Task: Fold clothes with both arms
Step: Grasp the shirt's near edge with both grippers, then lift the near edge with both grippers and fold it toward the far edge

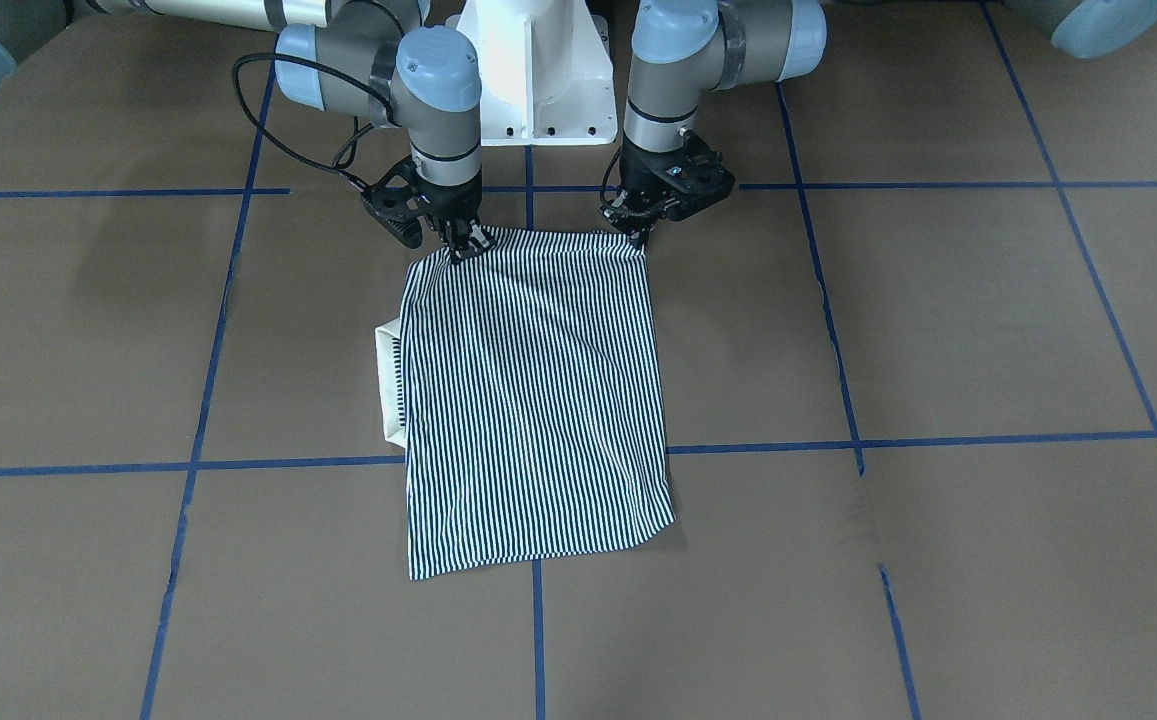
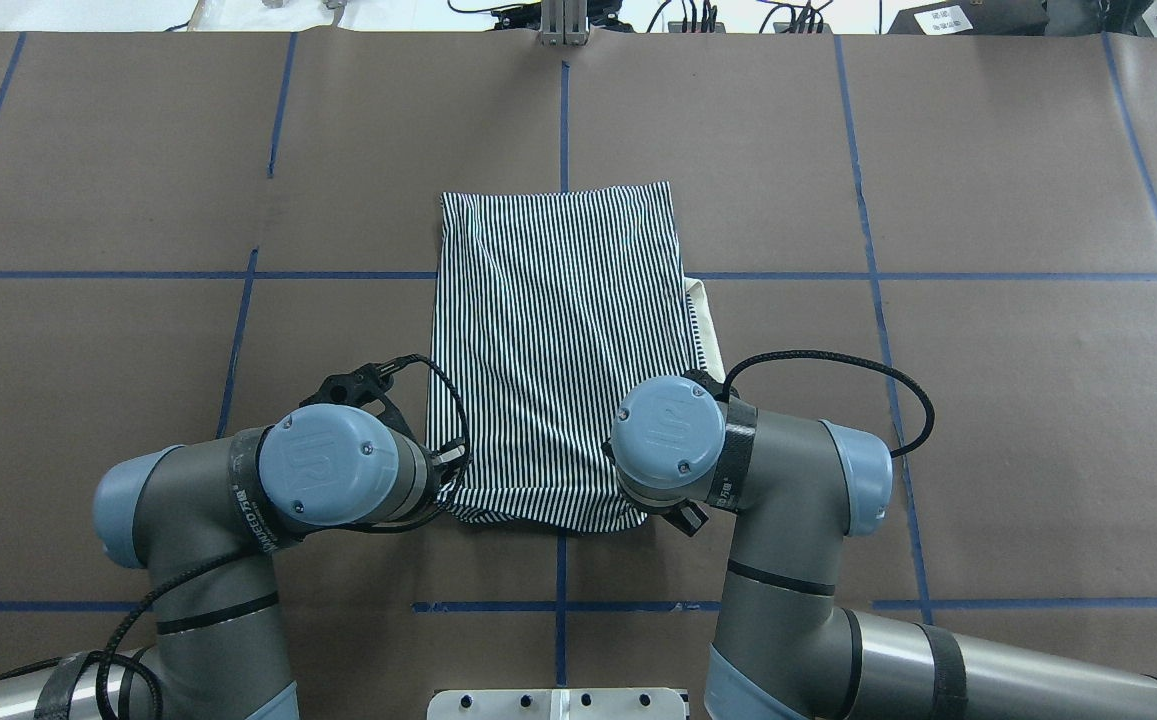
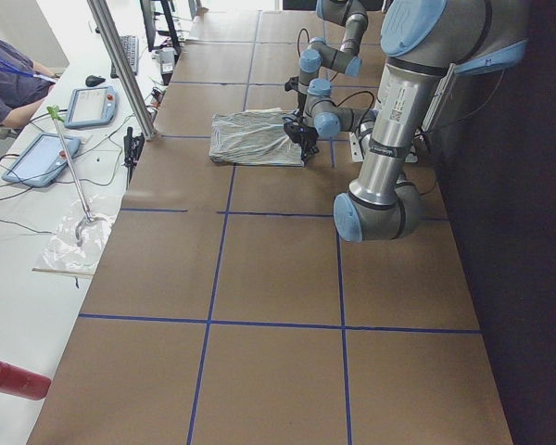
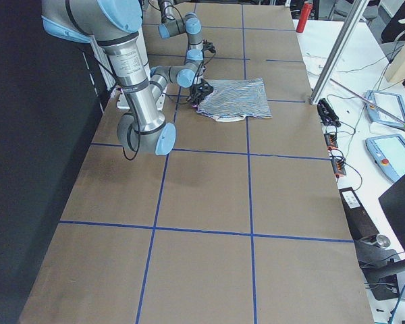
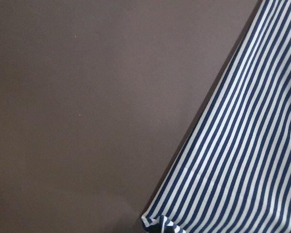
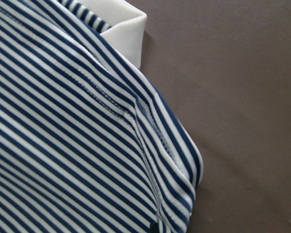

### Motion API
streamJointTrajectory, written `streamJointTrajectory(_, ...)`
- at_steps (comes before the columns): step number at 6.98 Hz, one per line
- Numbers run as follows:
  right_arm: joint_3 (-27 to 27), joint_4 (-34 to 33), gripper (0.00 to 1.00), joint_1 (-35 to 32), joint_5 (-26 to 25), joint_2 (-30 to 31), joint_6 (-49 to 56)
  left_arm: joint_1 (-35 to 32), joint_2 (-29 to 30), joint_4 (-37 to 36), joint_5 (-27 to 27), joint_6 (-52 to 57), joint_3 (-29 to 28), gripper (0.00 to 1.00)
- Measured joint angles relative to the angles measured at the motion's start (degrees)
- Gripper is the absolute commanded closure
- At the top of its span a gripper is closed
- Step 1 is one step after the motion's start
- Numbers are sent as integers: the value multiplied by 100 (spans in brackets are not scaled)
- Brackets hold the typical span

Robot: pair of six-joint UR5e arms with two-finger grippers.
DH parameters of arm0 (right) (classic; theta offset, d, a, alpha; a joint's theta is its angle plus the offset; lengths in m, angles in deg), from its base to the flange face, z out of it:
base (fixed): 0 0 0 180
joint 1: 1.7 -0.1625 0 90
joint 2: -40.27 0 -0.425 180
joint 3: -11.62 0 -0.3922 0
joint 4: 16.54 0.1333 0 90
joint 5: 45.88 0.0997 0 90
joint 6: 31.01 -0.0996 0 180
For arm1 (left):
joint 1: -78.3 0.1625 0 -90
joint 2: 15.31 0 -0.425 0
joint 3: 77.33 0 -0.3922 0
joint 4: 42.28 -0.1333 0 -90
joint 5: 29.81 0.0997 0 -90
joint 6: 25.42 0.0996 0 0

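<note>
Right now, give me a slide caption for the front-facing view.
Folded striped polo shirt, cream collar peeking out, pinched at its robot-side corners by left gripper and right gripper.

Striped shirt (image 1: 538, 400) lies folded, left gripper (image 1: 640, 238) and right gripper (image 1: 460, 243) pinching corners.

The table (image 1: 988, 320) is covered with brown paper. Blue tape lines (image 1: 938, 438) divide the surface into a grid of rectangles.

A white bench (image 3: 18, 232) runs along the table's far side, opposite the robot. An aluminium post (image 3: 122, 69) stands at the joint between table and bench.

Items on the bench:
- two flat pendant tablets with blue-grey frames, one (image 3: 91, 105) beyond the other (image 3: 39, 159);
- a black keyboard (image 3: 128, 54) and a mouse (image 3: 94, 81);
- a clear plastic bag (image 3: 72, 250);
- a red cylinder (image 3: 14, 378), standing upright.

A person (image 3: 7, 79) sits at the bench near the tablets.
</note>
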Motion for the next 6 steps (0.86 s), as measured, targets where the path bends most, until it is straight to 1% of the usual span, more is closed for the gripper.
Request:
streamJointTrajectory(3,242,30,100,-15,-87,56,-39,13,5,-2,-6,64,69,100)
streamJointTrajectory(5,491,46,100,-39,-65,195,0,130,-19,-112,-8,90,443,100)
streamJointTrajectory(6,786,48,100,-12,-49,370,6,301,-48,-280,-9,93,720,100)
